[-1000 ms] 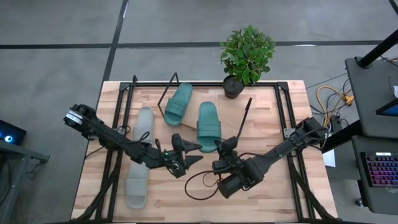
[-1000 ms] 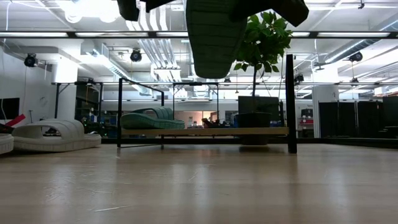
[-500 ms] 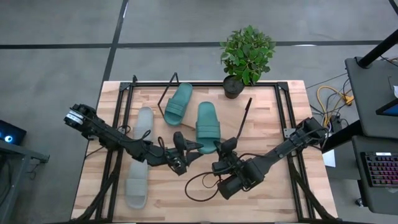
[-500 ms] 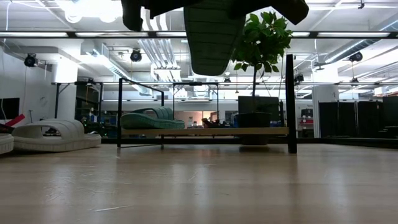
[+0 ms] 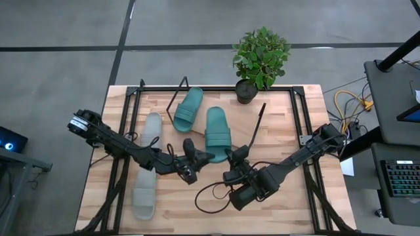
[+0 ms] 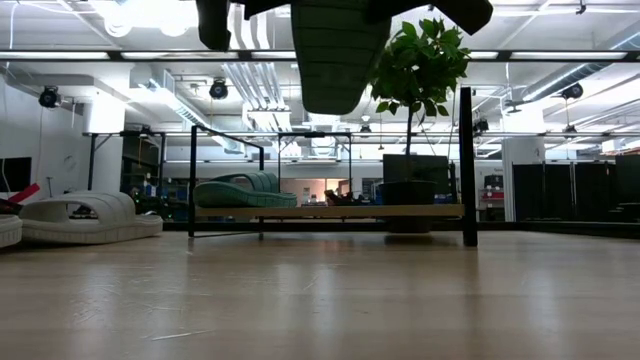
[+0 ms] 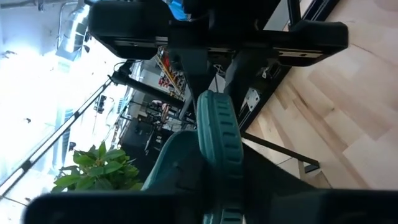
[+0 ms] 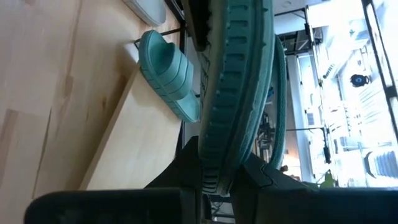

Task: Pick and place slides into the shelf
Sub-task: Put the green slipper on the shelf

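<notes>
Both end effectors (image 5: pixel 200 158) (image 5: pixel 233 157) grip one teal slide (image 5: pixel 217 133) above the shelf (image 5: pixel 256 124).

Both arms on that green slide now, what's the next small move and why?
Probably carry the raised teal slide forward and lower it onto the shelf beside the teal slide already there. Both the left gripper and right gripper clamp its near end, and it hangs clear of the board.

Two slides are teal green: one (image 5: pixel 218 133) at centre frame with a ribbed sole edge, one (image 5: pixel 188 109) just upper left of it on the light-wood shelf (image 5: pixel 246 124) with black end frames. Two slides (image 5: pixel 148 164) at left are light grey. The plant (image 5: pixel 261 54) at upper right is green in a dark pot; the tabletop (image 5: pixel 295 203) is pale striped wood.
</notes>
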